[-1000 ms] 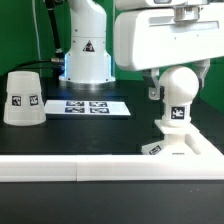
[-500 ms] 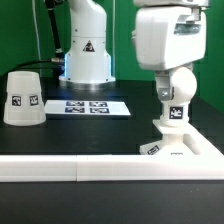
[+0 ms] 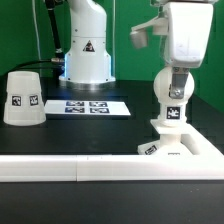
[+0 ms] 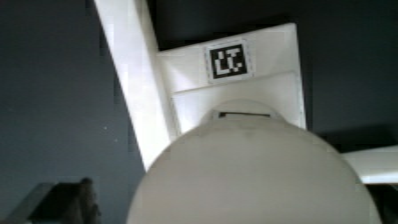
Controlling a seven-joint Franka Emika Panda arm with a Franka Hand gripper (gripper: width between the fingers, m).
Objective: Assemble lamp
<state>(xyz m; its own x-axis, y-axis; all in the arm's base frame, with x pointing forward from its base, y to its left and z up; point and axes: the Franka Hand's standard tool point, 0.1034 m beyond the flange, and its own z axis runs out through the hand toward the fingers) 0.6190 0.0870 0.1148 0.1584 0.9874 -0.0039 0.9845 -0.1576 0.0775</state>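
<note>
Bulb (image 3: 172,103) stood upright on base (image 3: 188,148), exterior view's right of tabletop (image 3: 100,132). Gripper (image 3: 174,82) was at bulb's head; can't tell whether clenched or released. Shade (image 3: 22,97) sat well apart, left.

Bulb (image 3: 172,92) upright on base (image 3: 180,148), exterior view's right; shade (image 3: 22,97) far left; marker board (image 3: 88,105) btwn them; rail (image 3: 60,168) in front.

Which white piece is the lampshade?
Find the flat marker board on the black table. To the exterior view's left of it stands the shade, alone. It is the only cone-shaped piece, narrower on top, with two square tags.
</note>
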